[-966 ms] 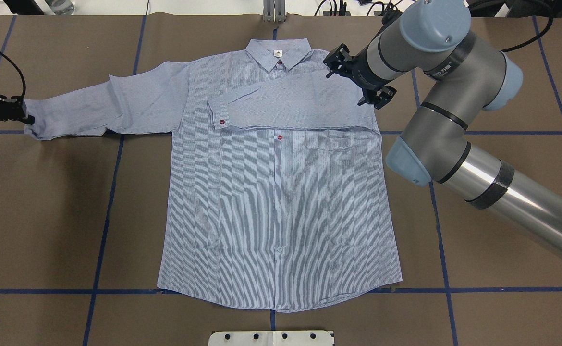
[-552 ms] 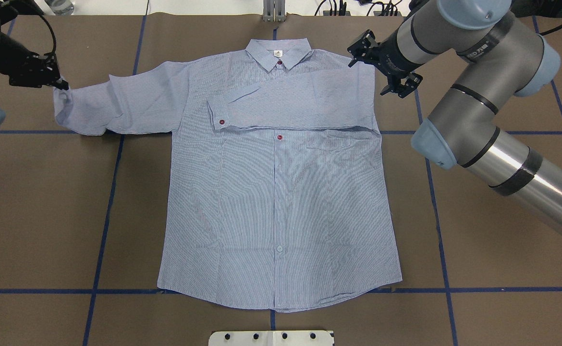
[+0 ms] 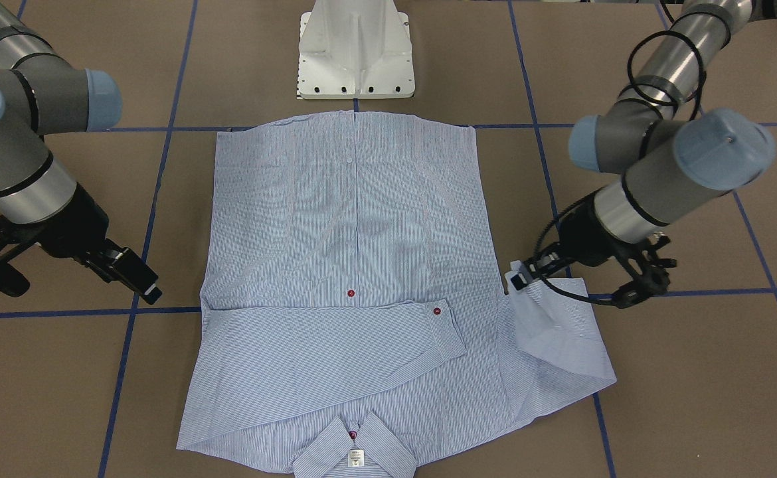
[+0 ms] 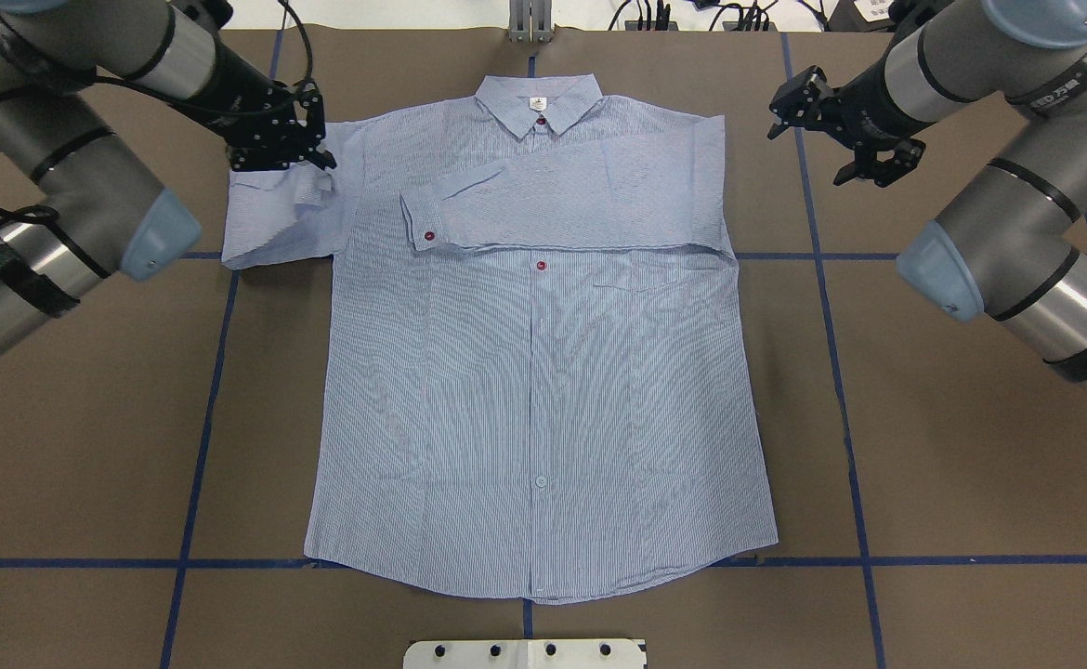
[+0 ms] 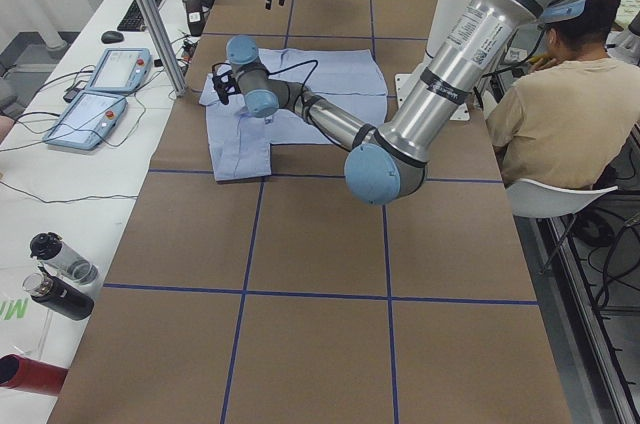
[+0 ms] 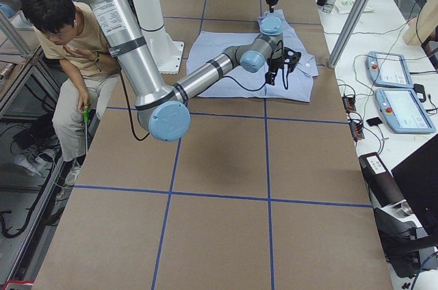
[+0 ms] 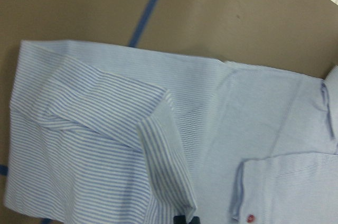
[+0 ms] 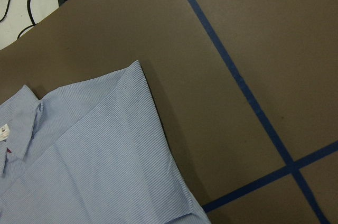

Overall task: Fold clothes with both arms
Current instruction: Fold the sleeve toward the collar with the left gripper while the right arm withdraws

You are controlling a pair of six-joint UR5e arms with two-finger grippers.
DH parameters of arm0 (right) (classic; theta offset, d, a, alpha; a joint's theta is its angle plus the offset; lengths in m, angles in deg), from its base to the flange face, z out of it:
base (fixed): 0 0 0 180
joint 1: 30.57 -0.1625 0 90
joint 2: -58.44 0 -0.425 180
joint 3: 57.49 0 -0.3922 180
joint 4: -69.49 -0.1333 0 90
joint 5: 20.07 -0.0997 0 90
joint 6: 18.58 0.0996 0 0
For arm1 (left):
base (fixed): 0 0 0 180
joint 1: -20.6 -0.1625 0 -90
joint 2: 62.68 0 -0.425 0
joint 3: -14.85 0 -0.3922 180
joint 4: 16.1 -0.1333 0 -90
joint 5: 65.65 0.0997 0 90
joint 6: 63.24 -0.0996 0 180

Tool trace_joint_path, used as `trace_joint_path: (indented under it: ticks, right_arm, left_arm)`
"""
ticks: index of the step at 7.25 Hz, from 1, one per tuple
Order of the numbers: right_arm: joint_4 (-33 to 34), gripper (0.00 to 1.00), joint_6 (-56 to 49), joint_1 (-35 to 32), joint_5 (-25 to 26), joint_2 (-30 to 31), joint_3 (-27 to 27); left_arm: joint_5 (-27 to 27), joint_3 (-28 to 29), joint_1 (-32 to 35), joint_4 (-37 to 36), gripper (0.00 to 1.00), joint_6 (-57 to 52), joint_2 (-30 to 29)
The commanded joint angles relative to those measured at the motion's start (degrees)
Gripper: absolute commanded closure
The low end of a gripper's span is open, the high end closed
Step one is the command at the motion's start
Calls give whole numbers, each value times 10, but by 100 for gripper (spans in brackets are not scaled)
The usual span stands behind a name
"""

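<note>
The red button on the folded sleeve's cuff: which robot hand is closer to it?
Left. The left gripper holds the shirt by its other sleeve, a short way from the red cuff button; the right gripper is off the opposite edge, over the table.

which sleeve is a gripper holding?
The left sleeve, doubled back on itself: the left gripper pinches its cuff. The right sleeve lies flat across the shirt, right gripper clear of it.

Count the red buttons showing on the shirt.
3: a collar button, a cuff button on the folded sleeve, and a placket button just below that sleeve. More may be hidden under folded fabric.
</note>
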Motion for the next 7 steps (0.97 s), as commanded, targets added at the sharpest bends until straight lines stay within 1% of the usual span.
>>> trace_joint_path:
  ticks: [1,2,3,5,6,7]
  right_arm:
    - [-1,1,-38,-21,-15,25,1]
    - [-1,1,-39,-25,-15,28,1]
    - [-1,1,-40,-24,-15,28,1]
    - [-1,1,-40,-24,-15,28,1]
    - [-1,1,-40,-23,-12,28,1]
    - [-1,1,-40,-21,-8,25,0]
  left_arm:
    - [87,6,-87,-42,100,66,-87]
    - [107,11,-102,-54,100,86,-113]
    - [109,16,-105,-54,100,94,-132]
    - [122,80,-107,-54,100,125,-199]
    - [124,82,-117,-53,100,132,-206]
    - [152,86,-137,-49,100,143,-213]
